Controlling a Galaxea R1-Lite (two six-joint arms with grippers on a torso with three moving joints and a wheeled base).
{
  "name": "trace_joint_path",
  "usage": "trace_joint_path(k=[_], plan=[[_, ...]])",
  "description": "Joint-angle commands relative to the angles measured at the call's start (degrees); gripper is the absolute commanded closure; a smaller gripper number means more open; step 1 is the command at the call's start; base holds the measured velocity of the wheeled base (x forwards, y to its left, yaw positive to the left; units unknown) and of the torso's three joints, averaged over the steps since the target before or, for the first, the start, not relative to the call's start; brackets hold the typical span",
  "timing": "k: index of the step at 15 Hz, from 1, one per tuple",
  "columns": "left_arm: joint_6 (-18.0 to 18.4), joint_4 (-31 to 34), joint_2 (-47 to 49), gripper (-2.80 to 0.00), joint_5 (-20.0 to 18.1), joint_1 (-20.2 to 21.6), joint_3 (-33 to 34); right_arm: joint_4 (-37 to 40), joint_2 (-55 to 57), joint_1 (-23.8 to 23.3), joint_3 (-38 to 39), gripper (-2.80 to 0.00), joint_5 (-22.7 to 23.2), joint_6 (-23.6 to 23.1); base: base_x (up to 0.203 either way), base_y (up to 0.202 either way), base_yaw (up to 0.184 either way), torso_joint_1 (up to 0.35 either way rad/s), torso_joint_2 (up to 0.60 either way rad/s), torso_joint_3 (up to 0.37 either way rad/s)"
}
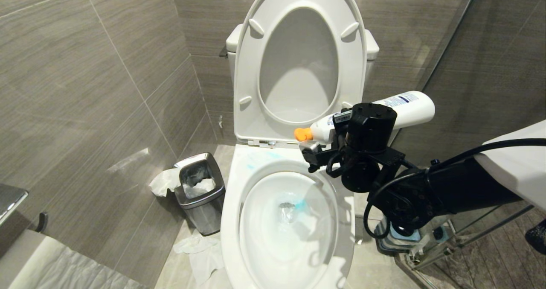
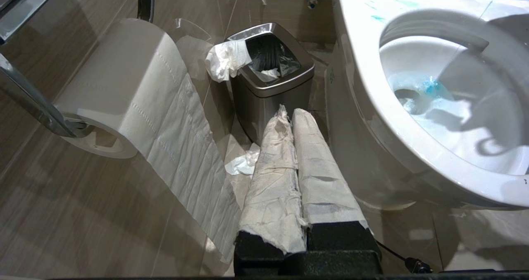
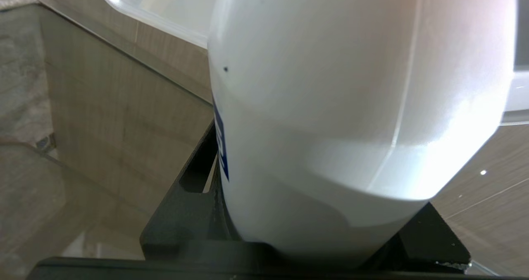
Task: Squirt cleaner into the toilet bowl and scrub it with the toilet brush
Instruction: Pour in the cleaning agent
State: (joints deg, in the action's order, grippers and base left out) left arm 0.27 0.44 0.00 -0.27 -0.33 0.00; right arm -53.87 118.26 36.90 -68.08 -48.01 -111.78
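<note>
- the right hand, at centre right of the head view, grasps a white bottle that lies nearly level, its orange nozzle pointing left over the back of the bowl's rim.
- in the right wrist view the bottle fills most of the frame, gripped between the dark fingers.
- the bowl sits at lower centre, with the seat raised upright against the tank.
- cleaner shows as a teal patch in the water, with pale blue smears on the rim at the back left.
- the left hand, seen in the left wrist view, is clenched on nothing, its paper-wrapped fingers pressed together and pointing at the bin.
- the bin stands left of the bowl, with tissue on the floor beside it.
- a paper roll hangs at the left of that view.
- the brush is partly hidden behind the right arm in the head view.
</note>
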Motion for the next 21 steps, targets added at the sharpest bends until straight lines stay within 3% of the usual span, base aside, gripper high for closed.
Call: trace_joint_path(k=[1, 4, 8, 16, 18, 21], plan=[[0.00, 0.00, 0.09, 0.00, 0.00, -0.02, 0.09, -0.36, 0.27, 0.10, -0.21, 0.00, -0.20, 0.39, 0.000, 0.000, 0.000, 0.000, 0.00, 0.000], [0.00, 0.00, 0.09, 0.00, 0.00, -0.02, 0.09, -0.28, 1.08, 0.10, -0.14, 0.00, 0.00, 7.77, 0.000, 0.000, 0.000, 0.000, 0.00, 0.000], [0.00, -0.01, 0.09, 0.00, 0.00, -0.02, 0.09, 0.33, 2.00, 0.53, 0.21, 0.00, 0.00, 23.41, 0.000, 0.000, 0.000, 0.000, 0.00, 0.000], [-0.27, 0.00, 0.09, 0.00, 0.00, -0.02, 0.09, 1.78, -2.60, 0.35, -1.40, 0.00, 0.06, 40.38, 0.000, 0.000, 0.000, 0.000, 0.00, 0.000], [-0.27, 0.00, 0.09, 0.00, 0.00, -0.02, 0.09, 9.56, -6.02, -0.27, -2.43, 0.00, 0.10, 44.85, 0.000, 0.000, 0.000, 0.000, 0.00, 0.000], [-0.27, 0.00, 0.09, 0.00, 0.00, -0.02, 0.09, 27.98, -12.39, -0.49, -7.75, 0.00, 1.45, 55.03, 0.000, 0.000, 0.000, 0.000, 0.00, 0.000]])
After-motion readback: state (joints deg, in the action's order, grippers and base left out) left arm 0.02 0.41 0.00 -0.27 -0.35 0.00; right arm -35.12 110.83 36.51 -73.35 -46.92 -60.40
